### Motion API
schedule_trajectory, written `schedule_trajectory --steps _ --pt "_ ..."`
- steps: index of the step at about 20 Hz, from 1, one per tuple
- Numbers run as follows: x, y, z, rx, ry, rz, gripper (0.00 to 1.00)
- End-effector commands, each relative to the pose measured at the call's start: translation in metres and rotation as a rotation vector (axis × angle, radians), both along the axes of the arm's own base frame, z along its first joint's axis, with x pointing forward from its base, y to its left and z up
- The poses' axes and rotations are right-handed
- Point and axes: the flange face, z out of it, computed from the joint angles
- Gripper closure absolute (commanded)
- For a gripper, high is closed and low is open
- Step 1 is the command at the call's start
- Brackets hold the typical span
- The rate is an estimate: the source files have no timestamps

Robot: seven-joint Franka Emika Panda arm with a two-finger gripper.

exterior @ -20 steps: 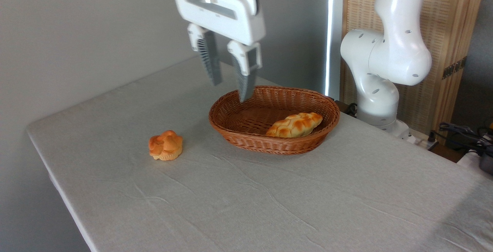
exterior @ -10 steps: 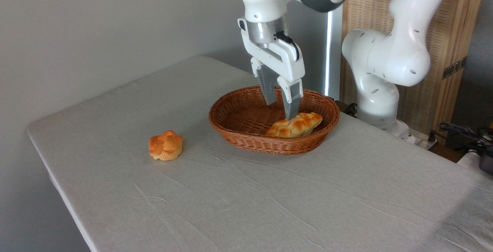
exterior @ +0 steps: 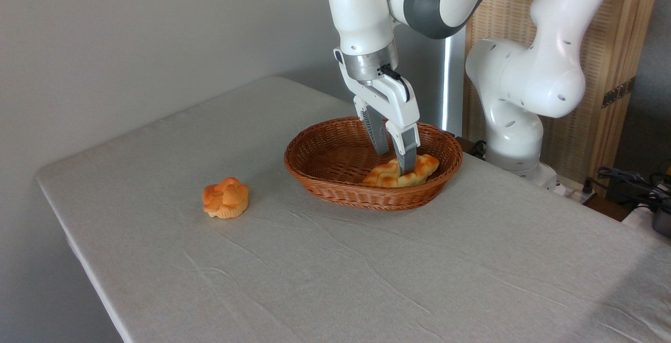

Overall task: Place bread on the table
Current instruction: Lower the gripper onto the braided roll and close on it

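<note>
Nearest you, the table carries a small round bun on its left part. Beyond it sits the wicker basket, with the bread lying inside toward its right side. Your gripper points steeply down into the basket, jaws spread astride the loaf, one finger before it. Behind, the arm bends overhead from its base.

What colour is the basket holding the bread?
Reddish-brown woven wicker basket, clearest in the fixed camera view.
</note>
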Motion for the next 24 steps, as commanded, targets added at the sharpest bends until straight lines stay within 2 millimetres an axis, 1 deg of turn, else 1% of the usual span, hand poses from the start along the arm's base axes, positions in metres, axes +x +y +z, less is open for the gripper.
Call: schedule_trajectory --steps 1,4,9,12,15,18,19,21,22,24 --pt "-0.005 0.001 -0.012 0.019 -0.006 -0.032 0.09" --pt "-0.01 -0.003 -0.02 0.056 0.003 -0.056 0.09" --pt "-0.013 0.001 -0.03 0.089 0.016 -0.071 0.09" --pt "-0.019 0.004 -0.042 0.096 0.043 -0.067 0.09" --pt "-0.019 0.004 -0.043 0.096 0.045 -0.067 0.1" --pt "-0.019 0.005 -0.042 0.096 0.043 -0.064 0.38" --pt "-0.017 0.006 -0.039 0.093 0.036 -0.06 0.47" --pt "-0.016 0.008 -0.037 0.094 0.03 -0.061 0.6" --pt "-0.013 0.01 -0.032 0.114 0.017 -0.086 0.69" --pt "-0.011 0.013 -0.027 0.141 0.01 -0.114 0.75"
